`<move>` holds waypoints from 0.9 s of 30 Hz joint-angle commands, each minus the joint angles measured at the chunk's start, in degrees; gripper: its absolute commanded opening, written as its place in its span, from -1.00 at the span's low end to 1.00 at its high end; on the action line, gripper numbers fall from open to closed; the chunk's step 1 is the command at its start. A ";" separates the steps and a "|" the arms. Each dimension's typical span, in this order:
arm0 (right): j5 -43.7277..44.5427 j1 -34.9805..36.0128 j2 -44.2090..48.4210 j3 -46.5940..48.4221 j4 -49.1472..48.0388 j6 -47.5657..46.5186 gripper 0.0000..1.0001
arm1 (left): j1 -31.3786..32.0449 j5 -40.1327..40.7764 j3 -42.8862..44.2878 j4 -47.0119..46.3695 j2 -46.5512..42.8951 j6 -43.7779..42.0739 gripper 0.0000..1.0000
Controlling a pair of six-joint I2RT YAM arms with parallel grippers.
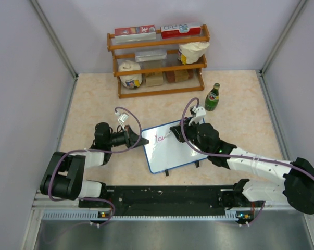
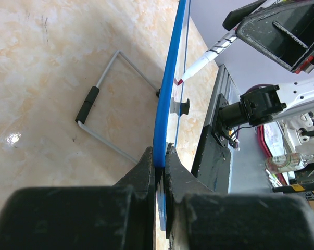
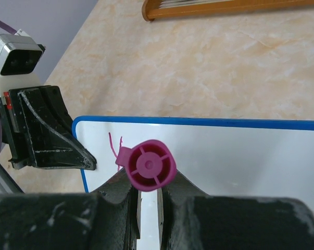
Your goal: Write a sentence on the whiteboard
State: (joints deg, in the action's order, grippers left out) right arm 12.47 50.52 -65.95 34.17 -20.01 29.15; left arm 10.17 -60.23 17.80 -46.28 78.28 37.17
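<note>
Whiteboard (image 1: 170,151): tilted, mid-table, near the front edge.
Left gripper (image 2: 159,156): clamped on its blue left edge.
Right gripper (image 3: 148,192): closed around marker (image 3: 150,164).
Red writing: "You".
Surface: beige marbled table (image 1: 94,99); lilac walls.

The whiteboard (image 1: 170,151) sits mid-bench (image 1: 89,104), with the left pincer (image 1: 142,140) clamped on its left edge. The right pincer (image 1: 190,131) is over the middle of its far edge, holding a marker (image 1: 176,133) to its face. Behind it a rack (image 1: 159,92) stands against the back wall, with a bottle (image 1: 213,97) just to its right.
</note>
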 commanded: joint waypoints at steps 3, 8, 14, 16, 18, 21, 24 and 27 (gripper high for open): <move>4.58 0.10 0.65 2.21 0.85 -1.90 -1.00 | 0.37 1.08 0.39 0.93 1.08 -4.91 -1.00; 4.14 0.01 0.39 2.30 0.41 -1.64 -1.00 | 0.37 0.99 0.39 0.93 1.08 -4.91 -1.00; 4.49 0.01 1.09 1.78 -0.73 -1.46 -1.00 | 0.37 1.08 0.39 0.84 0.91 -4.91 -1.00; 4.49 0.10 1.18 1.77 -0.99 -1.37 -1.00 | 0.37 0.99 0.39 0.93 1.17 -4.82 -1.00; 4.23 0.01 1.35 1.60 -1.26 -1.29 -1.00 | 0.37 0.99 0.39 0.93 1.00 -4.82 -1.00; 3.97 0.01 1.62 1.42 -1.70 -1.37 -1.00 | 0.37 1.08 0.39 0.84 1.08 -4.91 -1.00; 4.05 0.10 1.62 1.34 -1.87 -1.55 -1.00 | 0.37 1.08 0.39 0.84 1.00 -4.82 -1.00; 3.88 0.01 1.36 1.33 -1.70 -1.55 -1.00 | 0.37 0.90 0.48 0.84 1.00 -4.82 -1.00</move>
State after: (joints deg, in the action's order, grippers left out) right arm 13.52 50.52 -65.60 34.24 -20.36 29.12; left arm 10.17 -60.38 17.85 -46.30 78.30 37.17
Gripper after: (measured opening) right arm 0.100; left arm 0.048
